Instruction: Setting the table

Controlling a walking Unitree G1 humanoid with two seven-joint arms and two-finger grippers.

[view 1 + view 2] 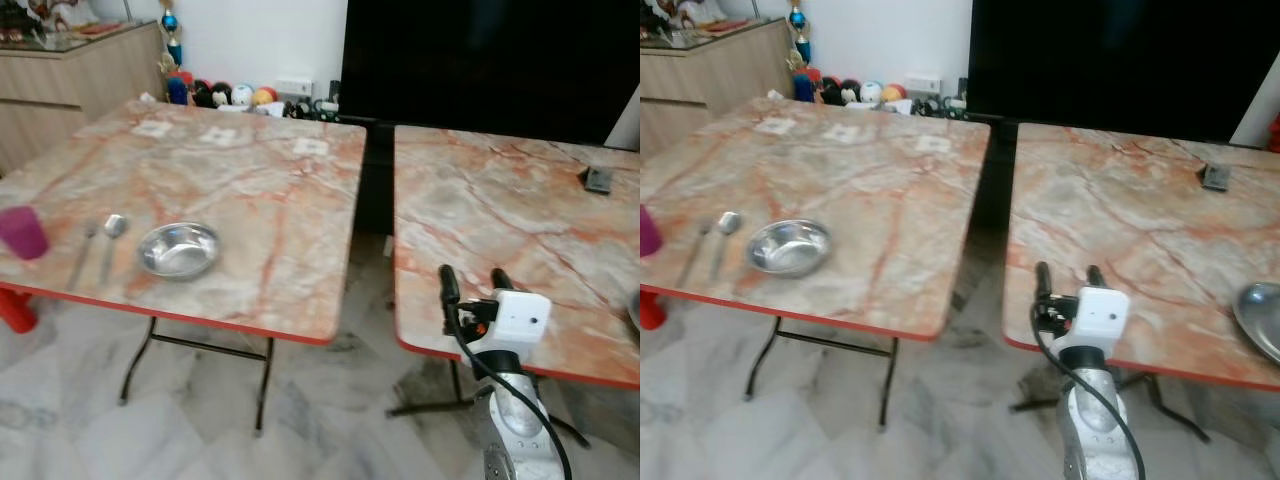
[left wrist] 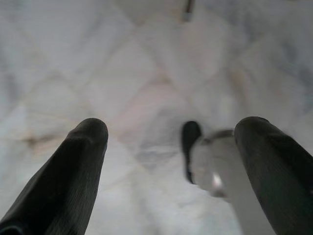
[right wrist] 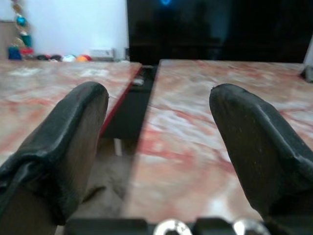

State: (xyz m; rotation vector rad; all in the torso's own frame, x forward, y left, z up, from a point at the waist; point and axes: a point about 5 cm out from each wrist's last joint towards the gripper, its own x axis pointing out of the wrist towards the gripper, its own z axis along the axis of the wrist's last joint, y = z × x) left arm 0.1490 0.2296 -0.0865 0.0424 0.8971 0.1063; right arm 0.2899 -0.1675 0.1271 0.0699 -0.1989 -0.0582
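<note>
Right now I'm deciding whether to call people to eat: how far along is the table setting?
One place looks laid on the left table: steel bowl, spoon and a second utensil beside it, pink cup at the edge. In hand: nothing; the right gripper is open and empty at the right table. Left: that table has just a second bowl at its near edge and no cutlery.
</note>
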